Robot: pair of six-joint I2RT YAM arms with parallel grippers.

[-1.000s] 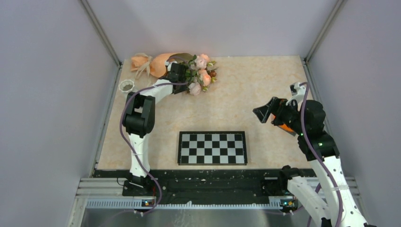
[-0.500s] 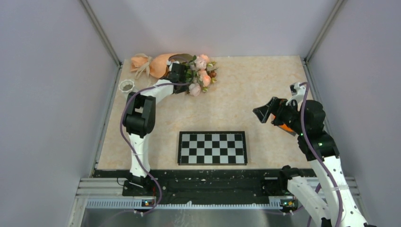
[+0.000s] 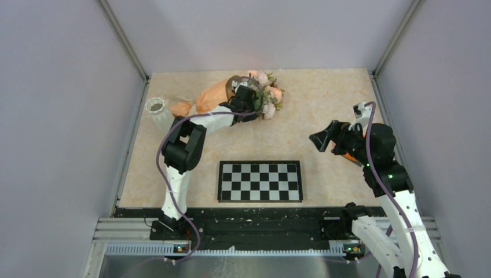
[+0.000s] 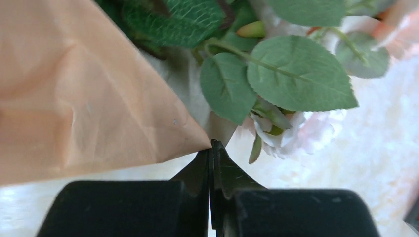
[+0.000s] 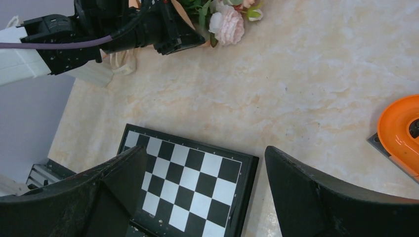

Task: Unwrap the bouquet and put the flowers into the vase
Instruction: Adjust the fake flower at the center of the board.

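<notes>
**A:** Which step of the job is this?

**B:** The very first, I'd say: the unwrapping. On the table [image 3: 324,92] the bouquet [image 3: 228,97] lies on its side in one piece, and the left arm reaches out to it. The paper cone [image 4: 74,98] is wrapped round the stems, so nothing is free to go in the vase yet.

**A:** Where is the vase?

**B:** The vase [image 3: 156,109] is well apart from the left claw [image 4: 211,148], back behind it beside its own arm, near the left wall. There are no flowers in it.

**A:** What does that claw have hold of?

**B:** Its jaws are pressed fully together, and a corner of the peach paper runs right into the spot where the tips meet. It looks pinched there, at the cone's open mouth. The flowers [image 4: 296,74] spread just beyond the tips, leaves nearest and a pale bloom slightly to the right.

**A:** And the other claw?

**B:** The right claw [image 5: 206,152] is spread wide with nothing in it, well apart from the bouquet. The checkerboard [image 5: 192,173] lies below it and an orange part [image 5: 400,128] sits off to its right.

**A:** What does the next move need?

**B:** Probably a second hold. One pinch is likely to drag the whole bundle along. The right claw would need to cross over and steady the stems while the left claw peels the paper away. The paper is thin, so it may slip or tear.
</notes>
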